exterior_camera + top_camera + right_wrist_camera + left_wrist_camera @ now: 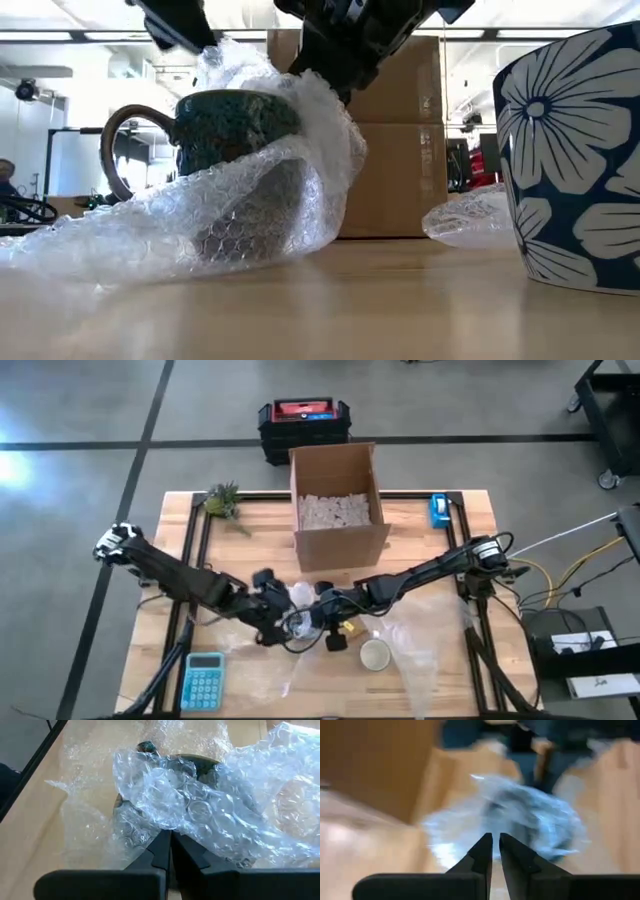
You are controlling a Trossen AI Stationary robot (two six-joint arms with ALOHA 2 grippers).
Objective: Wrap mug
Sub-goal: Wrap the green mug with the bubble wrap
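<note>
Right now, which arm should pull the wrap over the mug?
Right, probably. The right gripper is shut on the bubble wrap draped on the mug; the left gripper looks nearly closed, holding nothing visible.

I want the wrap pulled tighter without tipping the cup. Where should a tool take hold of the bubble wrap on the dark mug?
Probably the loose flap of bubble wrap draped over the rim of the mug, taken from above on the side away from the handle. The mug stands upright, and there the sheet lifts clear, thin enough to pinch.
</note>
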